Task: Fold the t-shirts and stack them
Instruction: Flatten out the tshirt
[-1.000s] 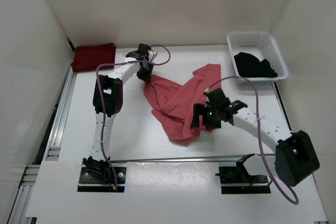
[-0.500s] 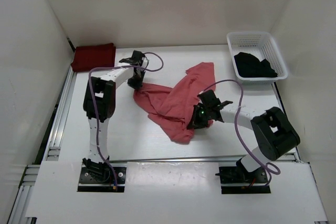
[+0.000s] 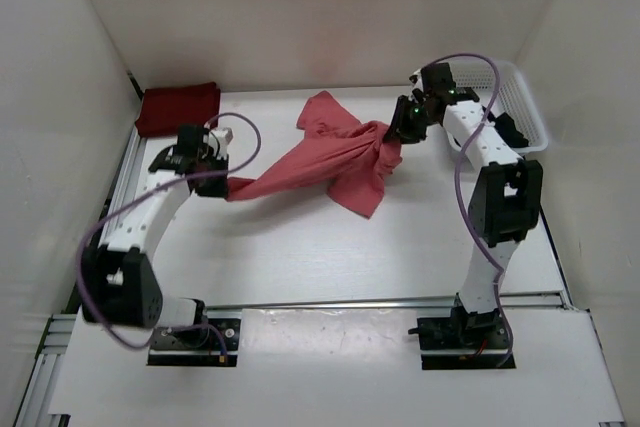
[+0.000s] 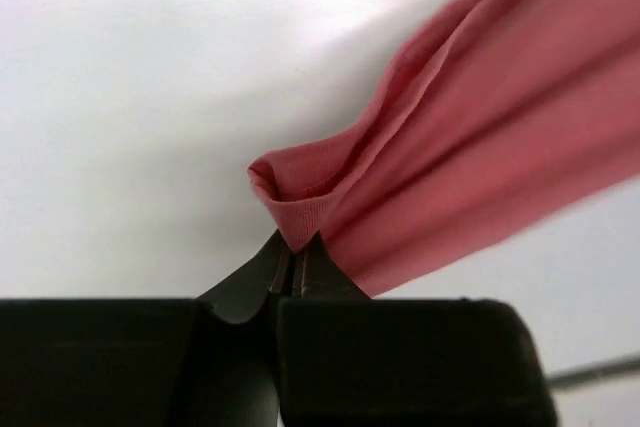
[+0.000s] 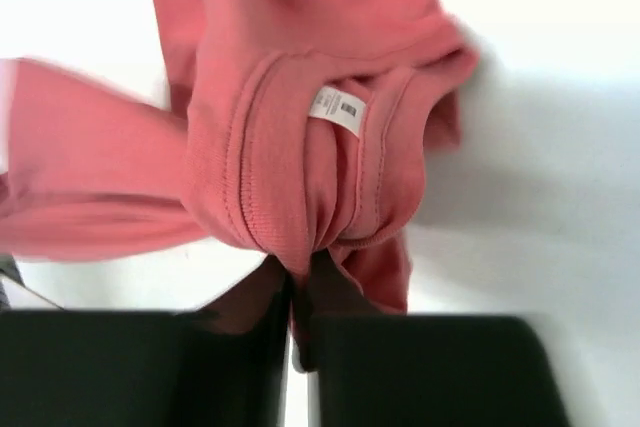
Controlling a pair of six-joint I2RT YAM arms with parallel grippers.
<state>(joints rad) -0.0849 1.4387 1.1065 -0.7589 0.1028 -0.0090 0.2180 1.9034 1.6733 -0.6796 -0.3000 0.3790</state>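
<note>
Both arms have swung apart, the left gripper (image 3: 222, 188) clamped on one end of the pink shirt (image 3: 335, 155) and the right gripper (image 3: 396, 135) pinching its collar, stretching it across the table (image 3: 300, 257); spreading seems underway, and laying it flat likely comes next.

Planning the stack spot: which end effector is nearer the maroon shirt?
Left. The left end effector sits close, toward the bases from the maroon shirt; the right end effector is far off, beside the basket.
</note>
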